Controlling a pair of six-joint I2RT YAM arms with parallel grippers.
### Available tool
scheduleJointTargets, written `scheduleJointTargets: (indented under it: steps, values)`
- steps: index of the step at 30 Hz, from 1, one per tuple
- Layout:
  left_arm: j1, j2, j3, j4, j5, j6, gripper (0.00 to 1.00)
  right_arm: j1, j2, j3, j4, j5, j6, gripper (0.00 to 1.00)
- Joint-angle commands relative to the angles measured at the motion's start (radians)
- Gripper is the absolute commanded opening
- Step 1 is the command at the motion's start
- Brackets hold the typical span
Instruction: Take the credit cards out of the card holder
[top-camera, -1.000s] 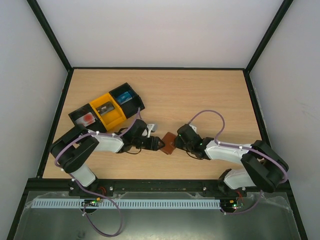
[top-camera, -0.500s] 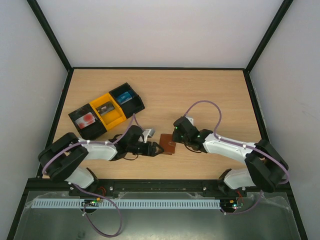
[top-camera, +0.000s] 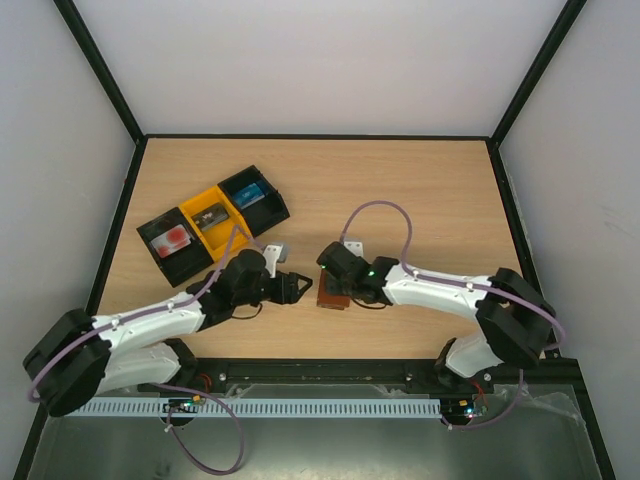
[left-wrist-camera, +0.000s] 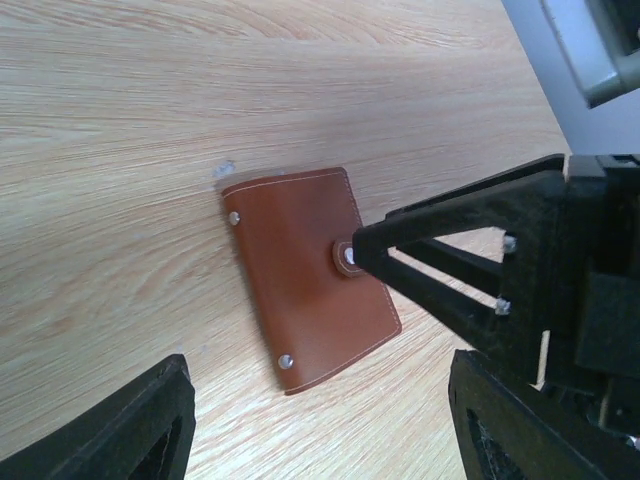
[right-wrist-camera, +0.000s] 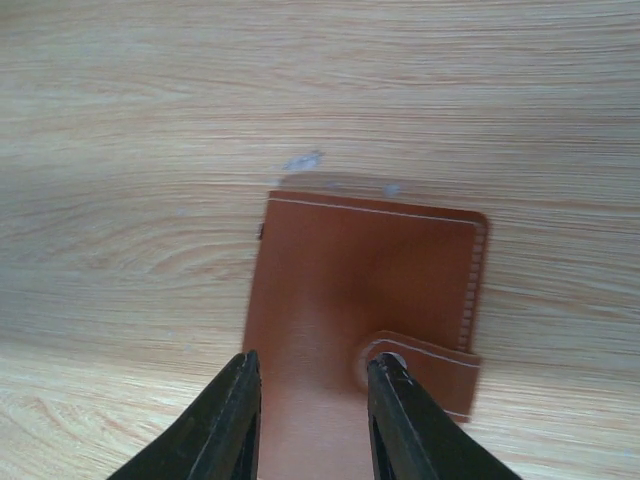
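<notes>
**Now released by the left arm: card holder lies shut beneath the right gripper**

Finding 1. The card holder (left-wrist-camera: 305, 275) lies flat and closed on the table (top-camera: 420, 190), brown outer face up and snap tab fastened. A second ago both grippers met at it. It now rests on the wood with only one of them near.

Finding 2. The right gripper (right-wrist-camera: 310, 400) has swung in directly over the holder. Its fingertips sit on or just above the top face, one of them beside the snap. The jaws stand a narrow gap apart with nothing pinched between them. Whether they actually touch the holder cannot be confirmed.

Finding 3. The left gripper (top-camera: 297, 287) has drawn back and widened its jaws, which are spread and empty. The holder lies just ahead of its fingers and apart from them.

Finding 4. Three credit cards (top-camera: 212, 217) lie in the open trays (top-camera: 236, 236), one to a compartment, well beyond the left gripper.

Assessment. The left arm's release and retreat read as a put-down, not a fresh attempt to open the holder. With cards already in the trays, the extraction is probably complete. The holder's pockets are hidden while it is shut, so a remaining card cannot be ruled out.
</notes>
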Motion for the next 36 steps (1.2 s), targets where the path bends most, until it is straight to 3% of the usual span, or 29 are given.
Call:
scheduleJointTargets:
  steps: [1, 11, 28, 36]
  values:
    - [-0.003, -0.093, -0.055, -0.077, -0.081, 0.010, 0.72, 0.047, 0.077, 0.073, -0.085, 0.079, 0.032, 0.29]
    - [-0.004, -0.223, -0.097, -0.168, -0.167, 0.000, 0.73, 0.081, 0.177, 0.139, -0.181, 0.149, 0.046, 0.29]
    - [-0.003, -0.230, -0.126, -0.136, -0.187, -0.023, 0.74, 0.083, 0.262, 0.132, -0.172, 0.194, 0.023, 0.28]
    - [-0.003, -0.225, -0.120, -0.141, -0.193, -0.013, 0.74, 0.085, 0.282, 0.099, -0.158, 0.194, 0.037, 0.17]
